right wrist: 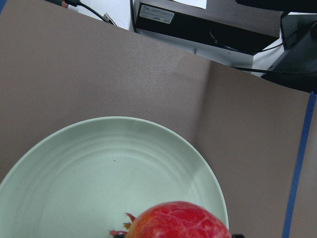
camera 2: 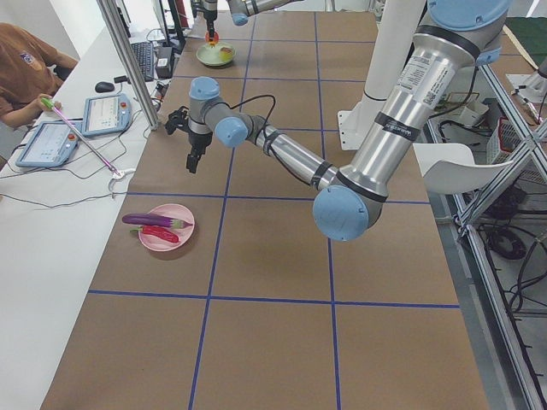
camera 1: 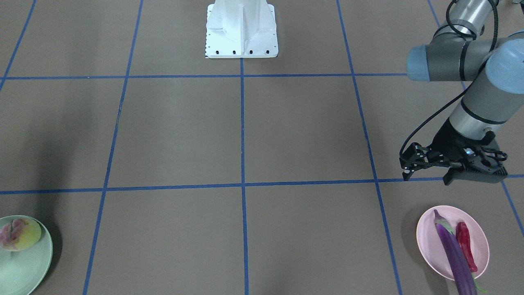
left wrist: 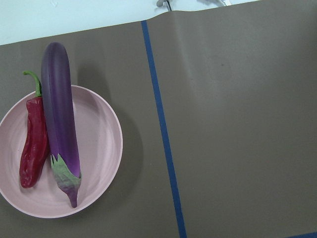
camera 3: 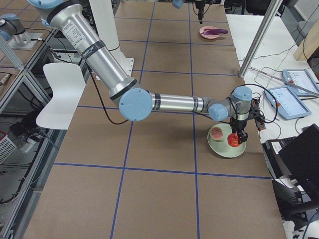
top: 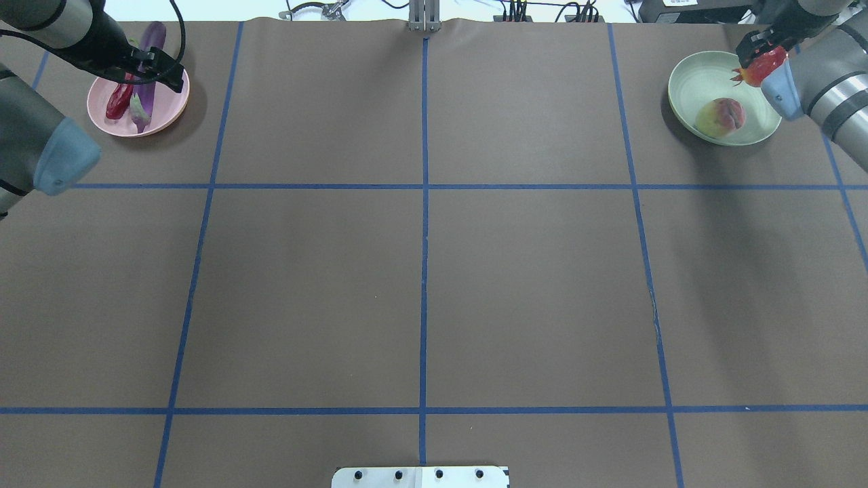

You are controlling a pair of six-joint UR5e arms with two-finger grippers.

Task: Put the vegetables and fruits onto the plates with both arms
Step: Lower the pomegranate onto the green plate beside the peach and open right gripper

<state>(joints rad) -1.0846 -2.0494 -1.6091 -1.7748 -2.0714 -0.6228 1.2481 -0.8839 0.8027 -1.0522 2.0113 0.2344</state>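
The pale pink plate [camera 1: 430,246] holds the purple eggplant [camera 1: 454,254] and the red chili pepper [camera 1: 465,241] side by side; both show clearly in the left wrist view, the eggplant [left wrist: 59,114] and the chili [left wrist: 33,148]. My left gripper [camera 1: 407,170] hovers above that plate's robot-side edge, empty and apparently open. The mint green plate [top: 692,88] holds the peach [top: 722,116]. My right gripper [top: 761,57] is shut on the pomegranate [right wrist: 178,220] and holds it just above the green plate [right wrist: 99,173], beside the peach.
The white pedestal base [camera 1: 241,28] stands at the robot's edge of the brown table with blue tape lines. An operator [camera 2: 26,68], tablets and a metal post [camera 2: 128,60] are beyond the far edge, near both plates. Black equipment [right wrist: 198,25] lies behind the green plate.
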